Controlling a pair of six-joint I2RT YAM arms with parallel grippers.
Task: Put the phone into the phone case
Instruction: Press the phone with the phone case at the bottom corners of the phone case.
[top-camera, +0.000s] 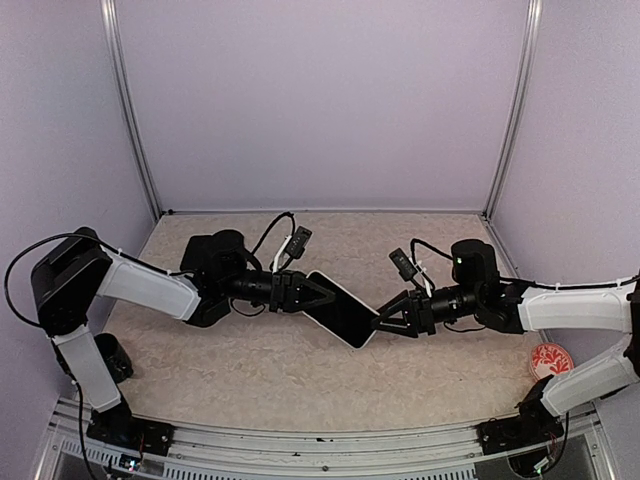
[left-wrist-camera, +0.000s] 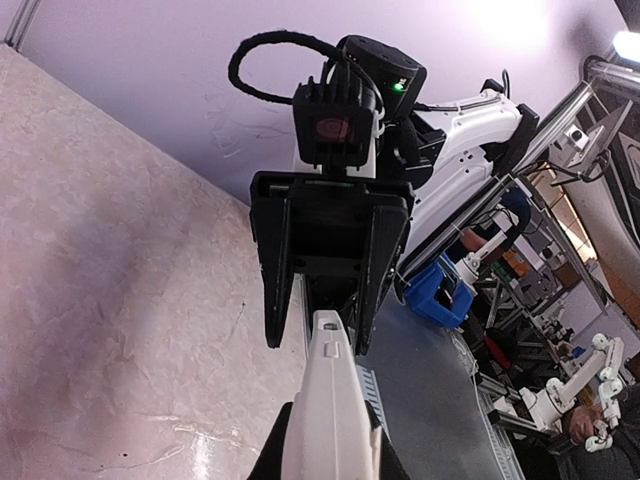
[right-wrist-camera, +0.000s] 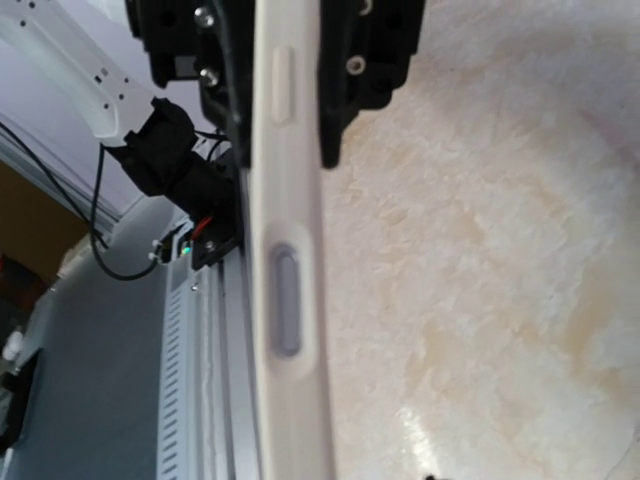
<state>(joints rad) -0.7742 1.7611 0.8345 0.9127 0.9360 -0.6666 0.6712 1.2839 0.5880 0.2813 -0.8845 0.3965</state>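
Phone (top-camera: 340, 308): above the desk (top-camera: 250, 370), long axis diagonal between the arms.
Phone case (right-wrist-camera: 288, 300): pale rim seems already around it.
Left jaws: clamping its far end.
Right jaws: opening at its near end, equally close.

The top camera sits above and behind the arm bases, looking down and toward the far wall. It is distant enough to take in the whole desk (top-camera: 250, 370) and both arms. The left wrist camera rides close behind the left pincer (top-camera: 322, 292) and faces right along the edge of the phone case (right-wrist-camera: 285, 300), meeting the right pincer (top-camera: 385, 322) head-on. The right wrist camera, closer still, faces left along that same edge toward the left pincer. All three views share the case and the desk, and each wrist view shows the opposite pincer.
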